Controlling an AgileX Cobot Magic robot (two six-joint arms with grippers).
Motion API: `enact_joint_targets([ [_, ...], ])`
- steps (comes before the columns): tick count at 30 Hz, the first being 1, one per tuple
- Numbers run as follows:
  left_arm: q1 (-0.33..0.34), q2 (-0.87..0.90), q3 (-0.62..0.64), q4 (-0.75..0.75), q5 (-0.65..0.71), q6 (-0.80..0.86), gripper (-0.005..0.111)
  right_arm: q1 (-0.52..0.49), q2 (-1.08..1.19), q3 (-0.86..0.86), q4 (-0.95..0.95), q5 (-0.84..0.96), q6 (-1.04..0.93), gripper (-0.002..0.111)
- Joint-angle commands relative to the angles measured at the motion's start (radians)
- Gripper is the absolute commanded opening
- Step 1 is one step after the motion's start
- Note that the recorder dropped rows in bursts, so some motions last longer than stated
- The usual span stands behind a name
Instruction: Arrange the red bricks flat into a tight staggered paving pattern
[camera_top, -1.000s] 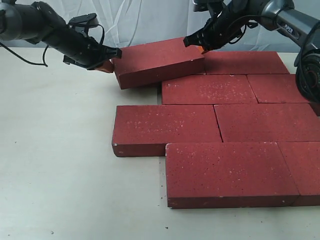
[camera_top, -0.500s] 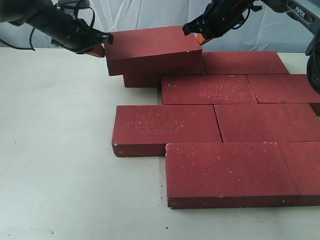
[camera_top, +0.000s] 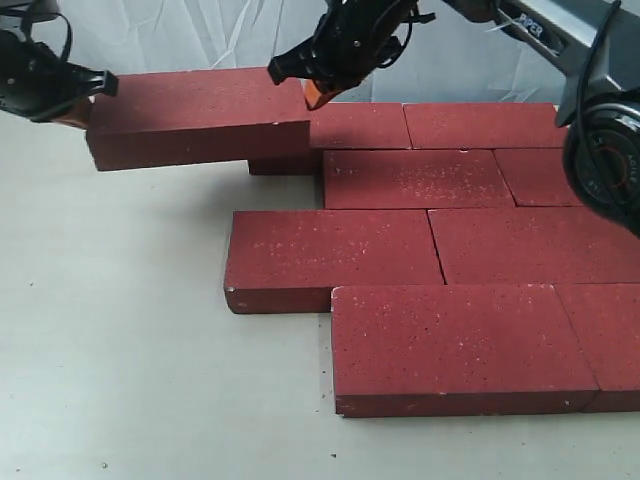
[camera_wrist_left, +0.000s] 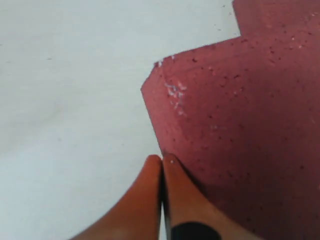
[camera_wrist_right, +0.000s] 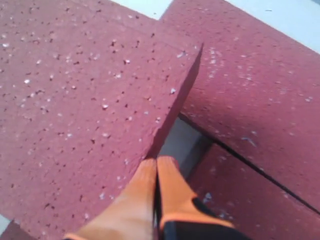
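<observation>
Lifted brick (camera_top: 195, 110) has shifted left, now hanging over the far-left table (camera_top: 120, 330), squeezed end-to-end between left gripper (camera_top: 95, 95) and right gripper (camera_top: 310, 90), both jaws closed, apparently clearing the paved bricks (camera_top: 420, 180) for re-laying.

L gripper (camera_top: 95, 90) far left, orange fingers (camera_wrist_left: 142, 200) pressed together, R arm (camera_top: 540, 30) stretched across centre, R gripper (camera_top: 315, 92) likewise closed, tips down.
</observation>
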Motion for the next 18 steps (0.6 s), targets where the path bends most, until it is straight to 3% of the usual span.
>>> enact_joint_targets([
  [1,0.035,-0.048,0.059,-0.009,-0.037,-0.001,0.000,0.078,-0.002,-0.002,0.039,-0.059,0.045,-0.001],
  [9,0.054,-0.045,0.148,0.075,-0.167,-0.001,0.000,0.174,0.069,-0.002,0.049,-0.165,0.060,-0.001],
  [18,0.056,0.007,0.175,0.080,-0.298,0.001,0.000,0.195,0.140,-0.002,0.081,-0.325,0.060,-0.001],
])
